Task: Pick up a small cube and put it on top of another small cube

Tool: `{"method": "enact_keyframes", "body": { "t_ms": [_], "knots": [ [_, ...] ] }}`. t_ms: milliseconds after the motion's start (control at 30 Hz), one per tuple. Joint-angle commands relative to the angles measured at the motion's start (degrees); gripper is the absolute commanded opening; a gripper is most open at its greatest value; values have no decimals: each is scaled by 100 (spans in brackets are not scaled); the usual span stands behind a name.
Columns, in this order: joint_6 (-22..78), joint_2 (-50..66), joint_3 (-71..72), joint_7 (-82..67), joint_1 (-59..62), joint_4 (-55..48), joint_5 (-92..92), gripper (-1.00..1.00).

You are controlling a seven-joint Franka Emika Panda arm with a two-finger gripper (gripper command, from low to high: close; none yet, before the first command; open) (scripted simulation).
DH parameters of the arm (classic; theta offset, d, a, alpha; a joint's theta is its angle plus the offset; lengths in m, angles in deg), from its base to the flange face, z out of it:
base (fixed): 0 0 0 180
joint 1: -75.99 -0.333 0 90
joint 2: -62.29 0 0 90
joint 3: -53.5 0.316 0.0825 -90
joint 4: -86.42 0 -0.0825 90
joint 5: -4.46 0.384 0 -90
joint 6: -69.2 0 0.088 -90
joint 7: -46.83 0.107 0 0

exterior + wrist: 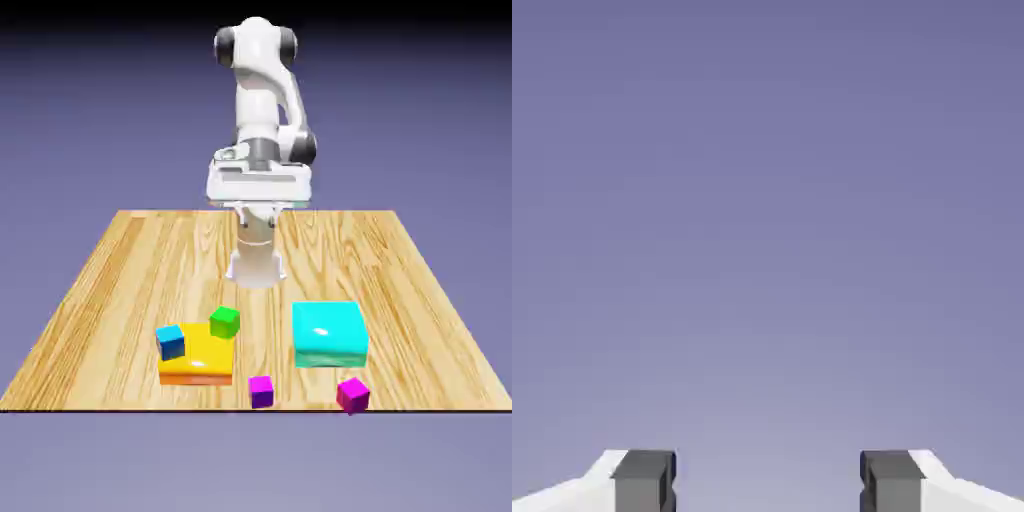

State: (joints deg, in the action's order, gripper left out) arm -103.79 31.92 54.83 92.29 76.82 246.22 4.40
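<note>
Several small cubes lie near the table's front edge. A blue cube [171, 342] rests on a corner of a flat yellow block [200, 362], and a green cube [224, 322] sits at that block's far right corner. In front stand a purple cube [261, 391] and a magenta cube [352, 394]. My gripper [258, 212] hangs high over the middle of the table, well behind all the cubes. In the hand view the gripper [768, 485] is open: its grey fingertips [644, 482] stand wide apart with only plain backdrop between them.
A large cyan block [329, 334] stands to the exterior view's right of the yellow block. The wooden table [130, 260] ends just in front of the purple and magenta cubes.
</note>
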Motion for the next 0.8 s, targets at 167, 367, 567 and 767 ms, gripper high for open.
{"method": "enact_keyframes", "body": {
  "t_ms": [167,367,567,767],
  "knots": [
    [505,1135,662,1495,755,-600,-25,0],
    [1011,2270,1325,2990,1510,-1200,-51,0],
    [1516,3405,1987,4486,2265,-1799,-76,0],
    [2022,4540,2649,5981,3020,-2399,-101,0]
  ]
}}
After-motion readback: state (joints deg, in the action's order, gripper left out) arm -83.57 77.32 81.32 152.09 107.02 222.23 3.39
